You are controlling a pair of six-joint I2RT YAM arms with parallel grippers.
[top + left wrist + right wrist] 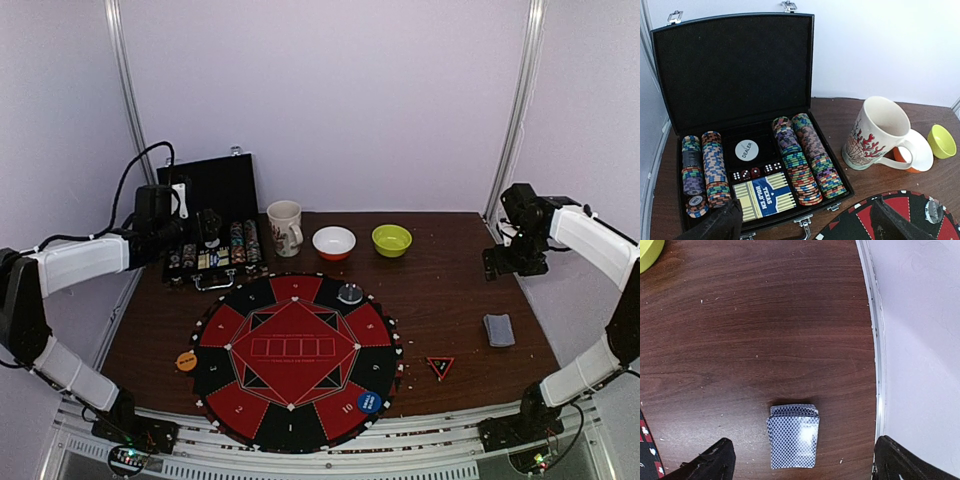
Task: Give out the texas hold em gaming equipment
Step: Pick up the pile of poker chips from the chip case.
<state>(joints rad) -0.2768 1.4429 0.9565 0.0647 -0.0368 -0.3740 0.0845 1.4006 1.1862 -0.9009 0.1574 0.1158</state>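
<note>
Left gripper [806,221], right gripper [805,462] wide open, empty

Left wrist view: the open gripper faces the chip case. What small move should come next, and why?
Probably lower the left gripper toward the chip rows in the open case. Its jaws stand wide and empty, and the chips lie just ahead of them.
</note>
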